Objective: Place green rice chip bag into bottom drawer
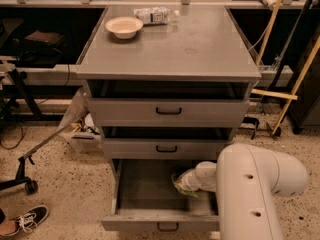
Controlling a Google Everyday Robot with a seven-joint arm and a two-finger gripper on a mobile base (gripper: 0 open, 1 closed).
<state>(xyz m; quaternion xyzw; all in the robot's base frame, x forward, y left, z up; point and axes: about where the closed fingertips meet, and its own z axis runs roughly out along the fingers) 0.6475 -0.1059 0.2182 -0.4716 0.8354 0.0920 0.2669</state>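
One thick white arm (pixel 252 194) is filling the near right corner and covering the right end of the bottom drawer (pixel 145 223). One sneaker (pixel 27 219) is lying on the speckled floor at the near left, beside a black stand leg on a caster (pixel 25 176).

The bottom drawer is standing pulled out toward the near side, with one small dark handle on its front. Its grey floor is showing bare on the left. The arm is bending in from the right, and the gripper (pixel 183 182) is sitting low inside this drawer, right of its middle. One green rice chip bag (pixel 184 192) is lying in the drawer at the gripper's tip, touching it and partly hidden under it. The white wrist is blocking the view, so whether the gripper is pinching the bag or spread apart from it cannot be told.

Three drawers are making up the cabinet in all. Just beyond the open one, the middle drawer (pixel 165 148) and the top drawer (pixel 168 111) are sitting pushed in, each with one dark handle. A crumpled clear plastic bag over a bin (pixel 80 129) is resting against the cabinet's left side.

On the right, two wooden poles (pixel 287 91) are leaning near the cabinet.

Farther off, the grey cabinet top (pixel 180 49) is carrying two things at its far left: one pale bowl (pixel 124 26) and, just beyond it, one clear water bottle (pixel 156 15) lying on its side.
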